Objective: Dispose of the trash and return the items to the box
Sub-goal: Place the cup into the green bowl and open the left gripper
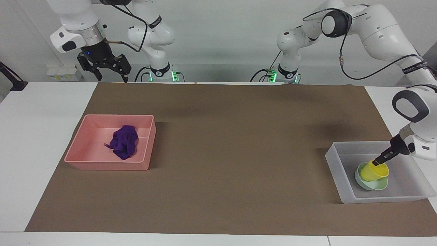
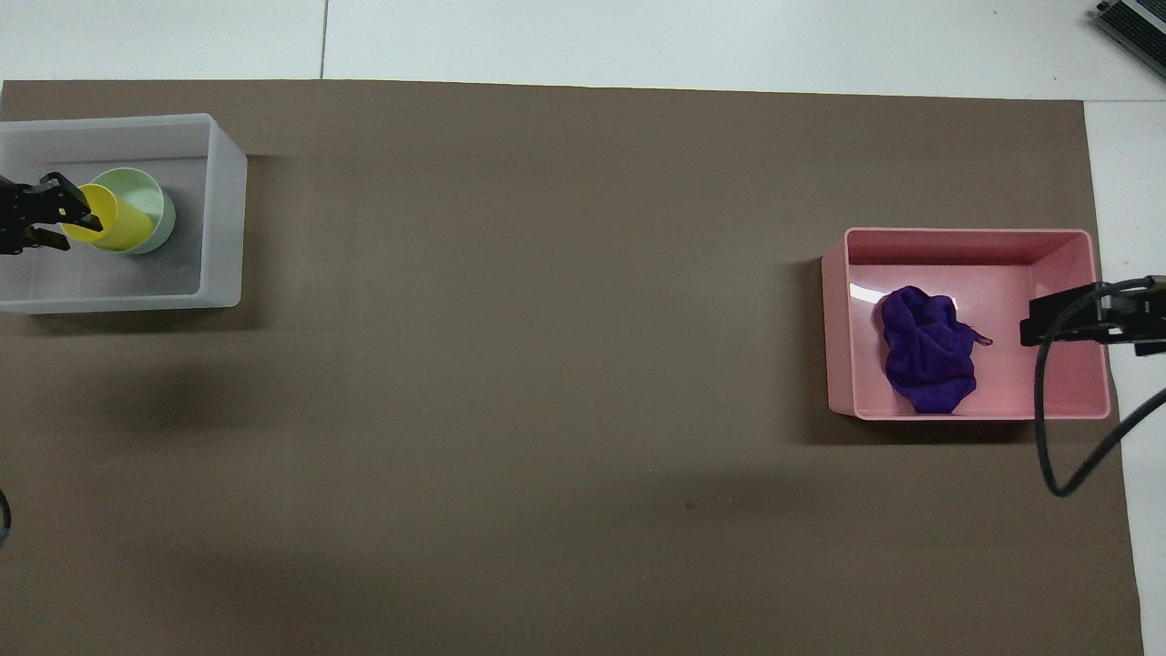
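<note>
The left gripper [image 1: 379, 161] opens, releasing the yellow cup's [image 1: 373, 171] rim; the cup tilts, mouth up, in the green bowl [image 1: 372, 184] inside the box [image 1: 336, 160]. The right gripper [image 1: 109, 70] waits, fingers spread.

Bright even overhead light, soft shadows beside pink tray [image 1: 109, 164] and box [image 1: 333, 155], sharp focus throughout, small glare on tray floor.

White table [image 1: 41, 136], its working area covered by a rectangular brown paper-like mat [image 1: 232, 150]. Two containers rest directly on the mat. In the facing view, a shallow rectangular opaque pink plastic tray [image 1: 78, 155] lies toward 9 o'clock, at the right arm's end; a shallow rectangular translucent whitish-grey plastic box [image 1: 333, 159] lies toward 4 o'clock, at the left arm's end, its outer corner apparently reaching the mat's edge. The two are well apart.
</note>
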`<state>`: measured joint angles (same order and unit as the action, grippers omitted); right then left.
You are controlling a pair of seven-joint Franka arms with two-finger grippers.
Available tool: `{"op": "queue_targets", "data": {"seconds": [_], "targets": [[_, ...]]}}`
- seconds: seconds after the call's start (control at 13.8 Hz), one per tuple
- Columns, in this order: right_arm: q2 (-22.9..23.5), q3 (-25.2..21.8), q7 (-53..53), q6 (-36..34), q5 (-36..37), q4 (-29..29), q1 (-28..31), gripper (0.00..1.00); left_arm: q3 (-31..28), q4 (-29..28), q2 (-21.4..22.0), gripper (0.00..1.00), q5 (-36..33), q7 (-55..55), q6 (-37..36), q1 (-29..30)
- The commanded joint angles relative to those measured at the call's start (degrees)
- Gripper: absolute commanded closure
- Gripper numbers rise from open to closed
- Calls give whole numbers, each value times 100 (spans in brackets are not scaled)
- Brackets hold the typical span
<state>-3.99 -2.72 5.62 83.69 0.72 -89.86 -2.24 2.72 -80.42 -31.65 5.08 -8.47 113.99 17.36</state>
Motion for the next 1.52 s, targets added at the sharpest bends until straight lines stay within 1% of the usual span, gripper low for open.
{"op": "queue_targets", "data": {"seconds": [0.0, 0.07, 0.22, 0.36, 0.51, 0.65, 0.8, 0.87, 0.94, 1.09, 1.16, 1.23, 1.45], "targets": [[-58, -36, -140, -20, -54, -49, 13, 0, -35, 88, 342, 0, -68, -84, -157, -92], [-58, -36, -140, -11, -54, -49, 13, 0, -35, 79, 457, 0, -69, -76, -314, -145], [-58, -36, -123, -2, -54, -58, 13, 0, 9, 88, 808, 0, -104, -40, -963, -224], [-58, -44, -123, -11, -63, -49, 21, 0, 18, 88, 1168, 0, -182, -31, -1517, -504], [-58, -44, -114, -2, -63, -58, 21, 0, 9, 53, 1520, 0, -279, -49, -1887, -987], [-58, -44, -114, -20, -63, -66, 21, 0, 18, -52, 1828, 0, -516, -67, -2291, -1373], [-58, -44, -114, -20, -63, -67, 21, 0, 18, -236, 1996, 0, -621, -84, -2512, -1699], [-58, -44, -114, -11, -63, -67, 21, 0, -17, -237, 2023, 0, -674, -67, -2600, -1788], [-58, -44, -114, -11, -63, -67, 21, 0, 18, -385, 2336, 0, -692, 29, -2636, -1797], [-58, -44, -114, -11, -63, -67, 21, 0, -70, -1297, 3083, 0, -771, 223, -2487, -2086], [-58, -44, -114, -11, -63, -67, 21, 0, -105, -1579, 3365, 0, -772, 215, -2521, -2166], [-58, -44, -114, -2, -63, -67, 21, 0, -123, -1739, 3637, 0, -763, 241, -2513, -2228], [-58, -44, -105, -11, -63, -67, 21, 0, -167, -1644, 3666, 0, -719, 434, -2495, -2211]]}}
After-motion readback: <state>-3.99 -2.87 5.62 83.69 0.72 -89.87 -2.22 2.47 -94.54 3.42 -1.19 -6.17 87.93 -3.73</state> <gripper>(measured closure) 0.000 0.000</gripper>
